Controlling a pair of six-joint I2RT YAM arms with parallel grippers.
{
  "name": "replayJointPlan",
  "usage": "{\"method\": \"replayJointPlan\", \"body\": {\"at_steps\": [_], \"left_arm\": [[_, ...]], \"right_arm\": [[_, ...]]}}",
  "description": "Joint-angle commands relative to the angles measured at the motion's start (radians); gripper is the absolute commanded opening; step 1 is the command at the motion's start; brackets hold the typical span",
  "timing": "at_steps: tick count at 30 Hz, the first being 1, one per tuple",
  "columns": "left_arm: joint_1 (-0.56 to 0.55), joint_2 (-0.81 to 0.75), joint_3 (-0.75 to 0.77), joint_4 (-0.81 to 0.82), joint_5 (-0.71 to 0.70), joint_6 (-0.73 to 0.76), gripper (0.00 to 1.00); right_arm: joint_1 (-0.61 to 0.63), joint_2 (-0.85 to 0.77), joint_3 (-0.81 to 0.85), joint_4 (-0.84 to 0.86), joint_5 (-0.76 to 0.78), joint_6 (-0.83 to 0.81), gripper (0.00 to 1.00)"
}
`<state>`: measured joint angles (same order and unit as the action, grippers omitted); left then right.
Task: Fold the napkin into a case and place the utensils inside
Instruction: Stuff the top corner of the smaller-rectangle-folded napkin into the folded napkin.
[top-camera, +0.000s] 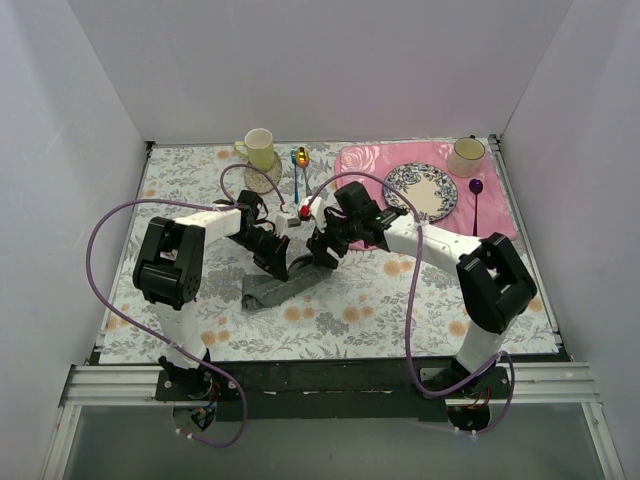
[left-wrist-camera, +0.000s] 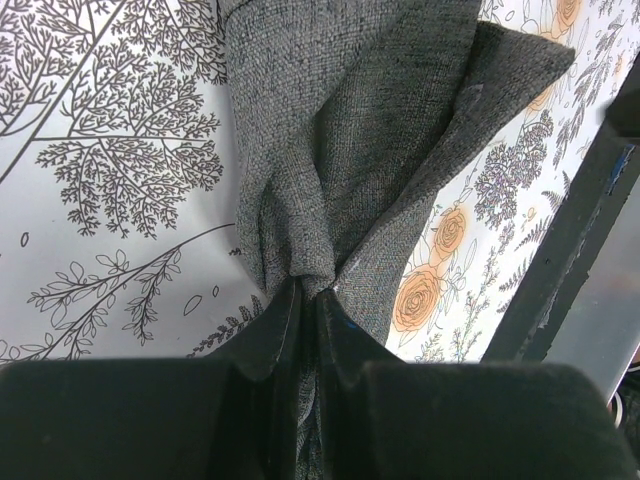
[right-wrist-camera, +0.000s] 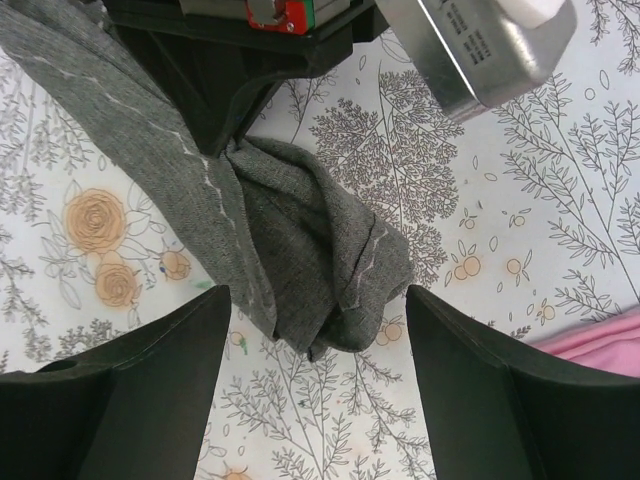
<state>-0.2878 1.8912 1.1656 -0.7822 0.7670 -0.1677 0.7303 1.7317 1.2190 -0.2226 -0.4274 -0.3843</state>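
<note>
The dark grey napkin (top-camera: 268, 291) lies bunched on the flowered tablecloth, with one end lifted. My left gripper (top-camera: 285, 265) is shut on a gathered fold of it; in the left wrist view the cloth (left-wrist-camera: 350, 120) is pinched between the closed fingers (left-wrist-camera: 305, 300). My right gripper (top-camera: 322, 255) is open, with its fingers either side of the napkin's drooping end (right-wrist-camera: 310, 260) in the right wrist view (right-wrist-camera: 318, 345), not touching it. A gold-bowled spoon (top-camera: 302, 157) and a thin blue-handled piece lie by the yellow cup. I cannot pick out a silver fork.
A yellow cup (top-camera: 259, 148) stands at the back. A pink mat (top-camera: 360, 160) at the back right holds a patterned plate (top-camera: 421, 191), a cream cup (top-camera: 466, 155) and a purple-bowled spoon (top-camera: 476, 188). White walls close in three sides.
</note>
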Motion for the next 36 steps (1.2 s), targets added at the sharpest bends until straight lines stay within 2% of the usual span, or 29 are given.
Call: {"method": "replayJointPlan", "body": {"at_steps": [1,8,14,17,19,23,24,30,31,33,34,36], "left_arm": [[0.01,0.009,0.019,-0.005,-0.003,0.022,0.0],[0.015,0.009,0.019,-0.002,0.002,0.027,0.0],[0.016,0.002,0.011,-0.008,0.002,0.039,0.0],[0.018,-0.001,0.011,-0.003,-0.001,0.039,0.0],[0.021,0.0,0.011,-0.002,-0.003,0.03,0.0],[0.027,-0.01,0.005,0.011,0.011,0.01,0.0],[0.032,-0.012,-0.001,0.014,0.018,0.004,0.0],[0.059,-0.041,-0.021,0.053,0.063,-0.055,0.22],[0.059,-0.044,-0.021,0.07,0.069,-0.067,0.3],[0.059,-0.037,-0.017,0.078,0.092,-0.096,0.35],[0.058,-0.031,-0.009,0.084,0.094,-0.105,0.41],[0.058,-0.006,-0.001,0.092,0.098,-0.128,0.44]], "right_arm": [[0.026,0.045,0.011,0.052,0.035,-0.051,0.79],[0.054,0.084,-0.007,0.104,0.088,-0.076,0.76],[0.08,0.118,-0.033,0.177,0.228,-0.108,0.65],[0.1,0.126,-0.056,0.19,0.272,-0.148,0.53],[0.113,0.127,-0.072,0.203,0.288,-0.162,0.38],[0.124,0.138,-0.108,0.241,0.318,-0.171,0.16],[0.127,0.14,-0.111,0.246,0.325,-0.171,0.02],[0.147,0.111,-0.171,0.304,0.372,-0.171,0.01],[0.152,0.101,-0.18,0.322,0.378,-0.171,0.01],[0.167,0.095,-0.206,0.347,0.41,-0.176,0.01],[0.172,0.088,-0.214,0.368,0.42,-0.177,0.01],[0.179,0.083,-0.233,0.388,0.46,-0.173,0.01]]}}
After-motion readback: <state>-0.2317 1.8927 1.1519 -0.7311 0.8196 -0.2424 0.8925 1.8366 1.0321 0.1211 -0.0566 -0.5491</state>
